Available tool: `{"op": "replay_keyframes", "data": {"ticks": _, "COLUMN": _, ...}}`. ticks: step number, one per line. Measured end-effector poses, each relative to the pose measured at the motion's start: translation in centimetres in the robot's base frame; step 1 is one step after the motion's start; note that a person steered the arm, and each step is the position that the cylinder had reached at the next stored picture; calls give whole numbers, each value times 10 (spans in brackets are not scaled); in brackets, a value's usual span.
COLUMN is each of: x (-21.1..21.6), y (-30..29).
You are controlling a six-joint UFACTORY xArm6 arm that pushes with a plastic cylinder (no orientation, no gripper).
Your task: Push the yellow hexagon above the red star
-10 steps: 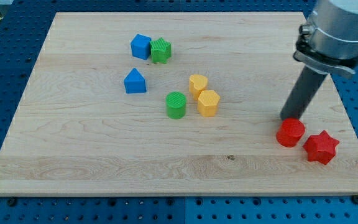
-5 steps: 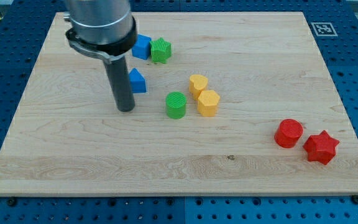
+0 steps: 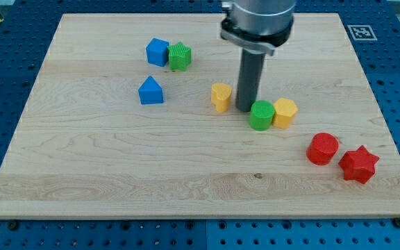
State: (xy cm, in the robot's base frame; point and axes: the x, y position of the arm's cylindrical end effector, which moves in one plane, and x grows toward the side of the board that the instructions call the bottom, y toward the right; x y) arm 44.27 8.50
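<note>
The yellow hexagon [image 3: 285, 112] sits right of the board's middle, touching the green cylinder [image 3: 261, 115] on its left. The red star [image 3: 358, 164] lies near the board's lower right, with the red cylinder [image 3: 323, 148] touching it on its left. My tip [image 3: 246, 108] is down on the board, just left of the green cylinder and right of the yellow heart [image 3: 221, 96]. The hexagon is up and to the left of the red star.
A blue house-shaped block [image 3: 150, 91] lies left of the middle. A blue cube [image 3: 157, 52] and a green star [image 3: 180, 56] touch near the view's top. The wooden board [image 3: 82, 173] ends on a blue pegboard.
My tip swept from the left of the green cylinder to the right. The green cylinder and yellow hexagon have been pushed right, away from the yellow heart, toward the red blocks.
</note>
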Motion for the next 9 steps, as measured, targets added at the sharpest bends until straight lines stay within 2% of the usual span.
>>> {"op": "replay_keyframes", "data": {"ticks": 2, "x": 2, "y": 91}}
{"op": "replay_keyframes", "data": {"ticks": 3, "x": 11, "y": 92}}
{"op": "replay_keyframes", "data": {"ticks": 5, "x": 18, "y": 37}}
{"op": "replay_keyframes", "data": {"ticks": 7, "x": 29, "y": 73}}
{"op": "replay_keyframes", "data": {"ticks": 9, "x": 71, "y": 74}}
